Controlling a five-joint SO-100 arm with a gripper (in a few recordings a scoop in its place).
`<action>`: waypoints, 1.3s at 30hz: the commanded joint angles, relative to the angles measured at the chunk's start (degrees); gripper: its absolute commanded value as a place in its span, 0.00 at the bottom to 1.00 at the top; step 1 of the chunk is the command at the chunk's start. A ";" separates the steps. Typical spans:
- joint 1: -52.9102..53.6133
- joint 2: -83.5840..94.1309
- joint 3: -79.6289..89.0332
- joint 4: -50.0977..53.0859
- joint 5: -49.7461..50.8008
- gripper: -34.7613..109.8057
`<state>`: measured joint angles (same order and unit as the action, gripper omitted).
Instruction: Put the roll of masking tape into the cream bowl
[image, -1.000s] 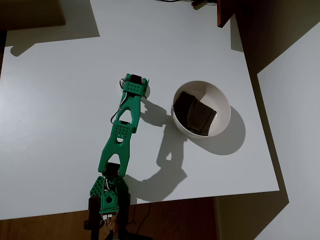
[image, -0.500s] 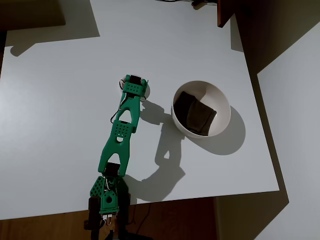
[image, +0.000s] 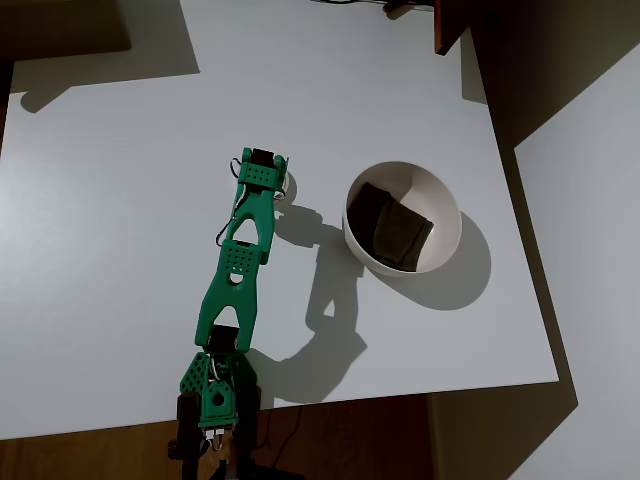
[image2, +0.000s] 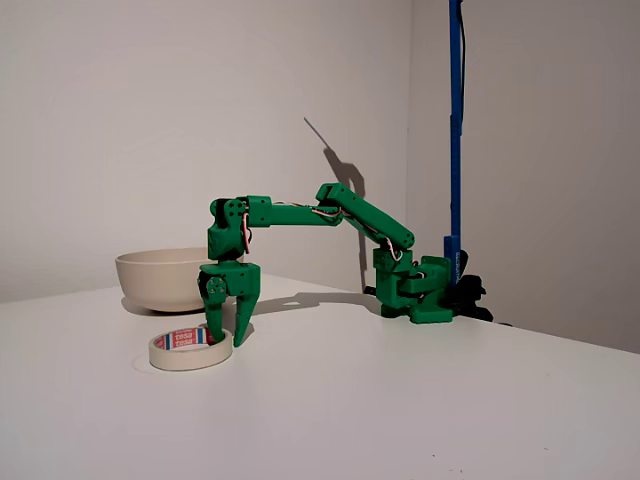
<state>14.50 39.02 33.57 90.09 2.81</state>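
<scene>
Nearest the fixed camera, the roll of masking tape (image2: 190, 349) lay flat on the white table (image2: 400, 400), its red print facing the lens. I had the green gripper (image2: 228, 335) pointing straight down over it with its fingers closing: one fingertip (image2: 213, 333) reached down inside the ring's hole, and the other (image2: 242, 334) stood just outside the roll's right wall, so the wall sat between them. I could not tell whether either tip was touching the tape or the tabletop. From overhead, the wrist (image: 262, 175) covered most of the roll, leaving a pale sliver (image: 288, 187) at its right side.

I judged this to be the grasp step, with nothing lifted yet. The next move called for closing the fingers further on that wall until they pinched it firmly, then raising the roll clear before swinging it across.

Farther back, the cream bowl (image2: 160, 277) stood behind the gripper, and overhead it sat to the right of the wrist (image: 437, 198), well apart from the tape, with a dark brown patch (image: 390, 226) at its bottom. Its rim stood high, so the carry would need height
</scene>
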 joint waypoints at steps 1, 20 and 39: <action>0.18 2.11 -1.76 0.35 0.97 0.25; -3.87 12.48 -1.76 3.25 4.31 0.18; -5.19 39.73 -1.76 10.28 7.65 0.18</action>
<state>7.21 65.48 33.66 98.96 9.76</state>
